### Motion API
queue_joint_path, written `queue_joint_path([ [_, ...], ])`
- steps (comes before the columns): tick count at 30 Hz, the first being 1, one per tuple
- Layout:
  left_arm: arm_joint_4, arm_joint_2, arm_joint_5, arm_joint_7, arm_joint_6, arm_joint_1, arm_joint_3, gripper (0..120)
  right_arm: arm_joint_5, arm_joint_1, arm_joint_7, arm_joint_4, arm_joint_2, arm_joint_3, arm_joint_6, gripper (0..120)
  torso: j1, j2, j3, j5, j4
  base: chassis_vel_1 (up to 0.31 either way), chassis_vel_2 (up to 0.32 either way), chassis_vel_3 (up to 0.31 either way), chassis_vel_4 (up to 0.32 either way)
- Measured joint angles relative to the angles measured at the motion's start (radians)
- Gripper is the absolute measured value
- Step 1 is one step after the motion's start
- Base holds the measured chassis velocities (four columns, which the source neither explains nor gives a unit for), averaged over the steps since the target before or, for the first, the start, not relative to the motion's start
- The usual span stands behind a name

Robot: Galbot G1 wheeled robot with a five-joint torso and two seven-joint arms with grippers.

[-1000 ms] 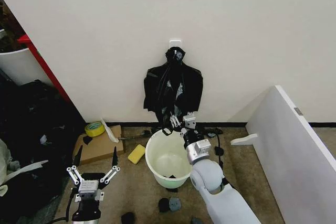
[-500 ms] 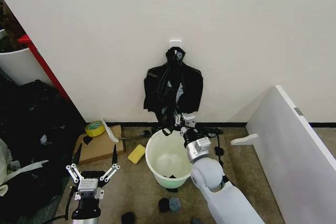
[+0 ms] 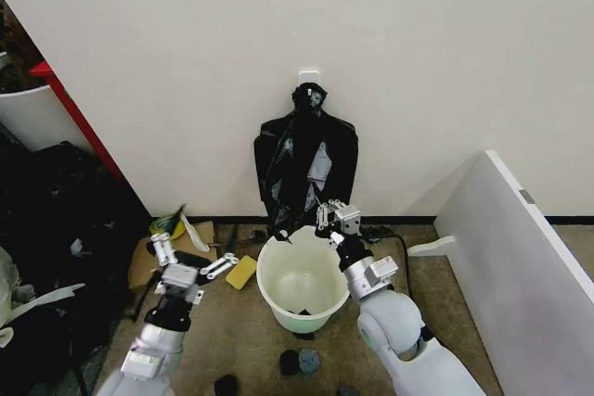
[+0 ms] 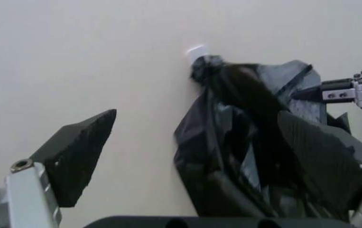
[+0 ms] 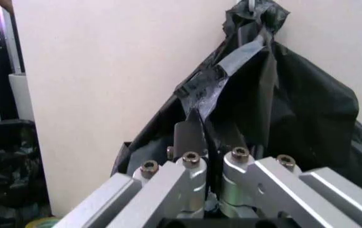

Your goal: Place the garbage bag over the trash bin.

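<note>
I see a white wall [image 3: 418, 62] ahead with the bundle of black bags [image 3: 306, 169] hanging from a white hook [image 3: 309, 75]; in the right wrist view the bundle [image 5: 282, 104] looms close.

The white bin [image 3: 299, 280] stands upright on the carpet below the bundle, open mouth up, a small dark scrap lying inside.

A white panel [image 3: 520, 257] leans at right.

A cardboard sheet [image 3: 172, 261] lies on the floor at left, with a yellow tape roll [image 3: 167, 226] and a yellow sponge [image 3: 241, 273] beside it.

My right gripper [image 3: 327, 217] is up at the bin's far rim, against the bundle's lower edge. Fingers closed on a thin black fold of the garbage bag [image 3: 299, 227].

My left gripper [image 3: 190, 257] hovers left of the bin, over the cardboard, fingers spread wide with nothing between them; its dark pads [image 4: 79, 152] frame the bundle [image 4: 250, 142] in the left wrist view.
</note>
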Motion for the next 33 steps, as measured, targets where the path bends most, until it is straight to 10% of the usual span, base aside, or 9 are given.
queue_joint_path([
  [18, 0.169, 0.238, -0.304, 0.075, 0.211, -0.477, 0.326, 100, -0.165, -0.017, -0.015, 0.014, 0.007, 0.003, 0.046, 0, 0.000, 0.000, 0.000, 0.0002, -0.0002, 0.000, 0.000, 0.000, 0.000],
  [33, 0.272, 0.207, -0.407, 0.013, 0.346, -0.733, 0.561, 100, -0.162, -0.046, -0.003, 0.035, -0.012, 0.025, 0.049, 0, 0.000, 0.000, 0.000, 0.0002, -0.0002, 0.000, 0.000, 0.000, 0.000],
])
